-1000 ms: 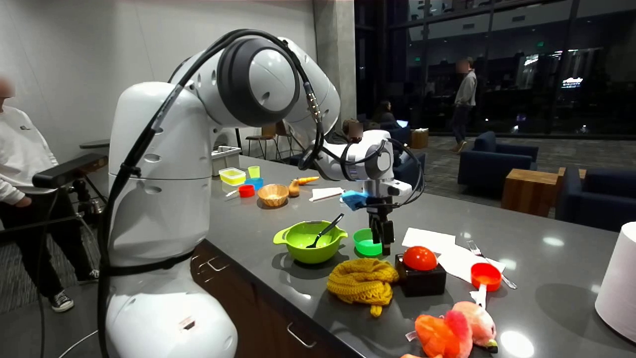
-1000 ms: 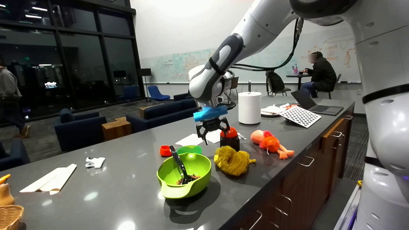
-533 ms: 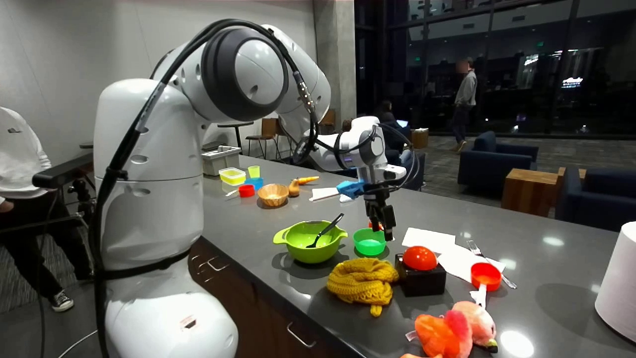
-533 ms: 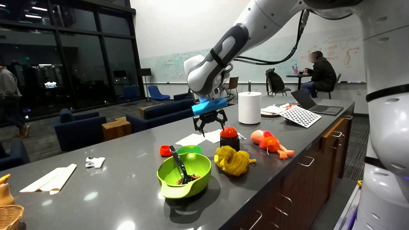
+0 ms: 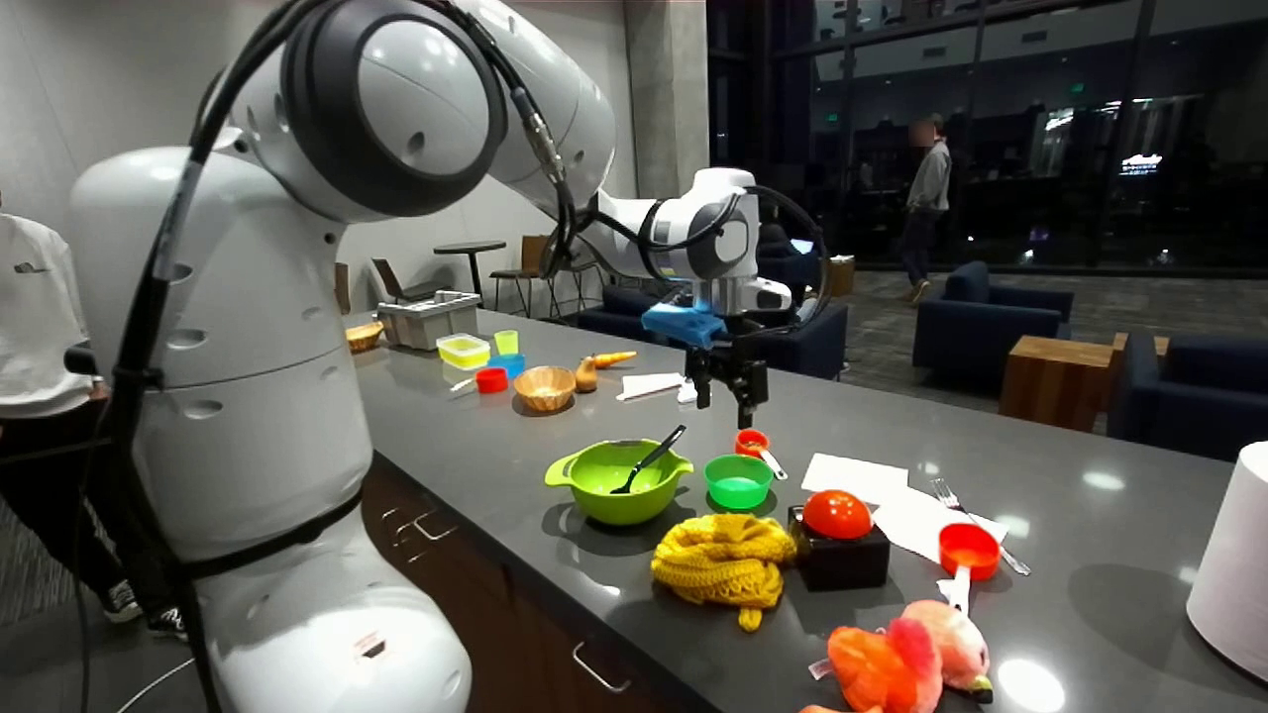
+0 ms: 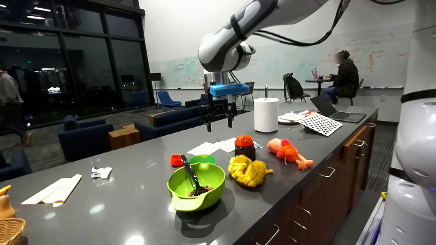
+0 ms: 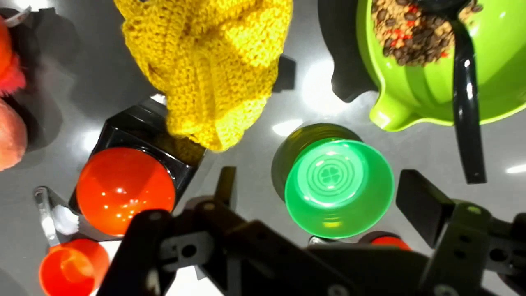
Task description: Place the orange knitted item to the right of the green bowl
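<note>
The yellow-orange knitted item point(image 5: 723, 562) lies crumpled on the counter beside the lime-green bowl point(image 5: 614, 507). Both also show in an exterior view, with the knitted item point(image 6: 248, 172) to the right of the bowl point(image 6: 204, 203) and a small gap between them. In the wrist view the knitted item point(image 7: 209, 65) is at top centre-left and the lime-green bowl point(image 7: 429, 92) at top right, with a black spoon and grainy contents in it. My gripper point(image 5: 724, 406) is open and empty, high above the counter behind both things. Its fingers point(image 7: 324, 193) stand wide apart in the wrist view.
A smaller darker green bowl point(image 7: 337, 222) stands below my gripper. A black box with a red dome point(image 5: 842, 555) touches or nearly touches the knitted item. A red cup point(image 5: 751, 442), white papers point(image 5: 857, 477), an orange-pink plush toy point(image 5: 887, 668) and a paper roll point(image 6: 266, 115) surround them.
My gripper has risen and moved back, away from the knitted item, and its wrist has turned somewhat. The knitted item and the bowls have not moved.
</note>
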{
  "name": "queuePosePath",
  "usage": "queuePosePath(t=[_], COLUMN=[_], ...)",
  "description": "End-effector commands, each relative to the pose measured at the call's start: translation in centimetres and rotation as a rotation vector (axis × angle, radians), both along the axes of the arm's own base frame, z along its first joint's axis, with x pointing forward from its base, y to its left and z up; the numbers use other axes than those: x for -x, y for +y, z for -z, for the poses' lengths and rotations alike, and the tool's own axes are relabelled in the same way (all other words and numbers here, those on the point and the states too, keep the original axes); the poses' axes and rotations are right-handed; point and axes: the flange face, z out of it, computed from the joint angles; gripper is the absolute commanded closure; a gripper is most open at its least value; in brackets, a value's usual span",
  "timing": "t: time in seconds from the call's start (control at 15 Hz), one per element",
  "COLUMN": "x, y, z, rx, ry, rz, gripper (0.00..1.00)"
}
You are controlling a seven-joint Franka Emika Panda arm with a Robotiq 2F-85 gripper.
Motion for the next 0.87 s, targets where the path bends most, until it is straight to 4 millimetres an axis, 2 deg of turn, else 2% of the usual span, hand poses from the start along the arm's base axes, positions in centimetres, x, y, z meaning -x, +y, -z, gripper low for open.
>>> queuePosePath(t=[0.0,0.13,0.4,0.53,0.8], x=[2.2,3.1,4.3,4.4,3.9], y=[-1.4,-2.1,-3.3,-3.5,-4.1], z=[-4.3,-6.0,-8.7,-9.3,-8.5], rx=[-0.118,-0.157,-0.11,-0.076,-0.094], ry=[0.058,0.139,0.268,0.275,0.25], rz=[-0.168,-0.253,-0.3,-0.304,-0.301], gripper=[0.0,0.0,0.0,0.0,0.0])
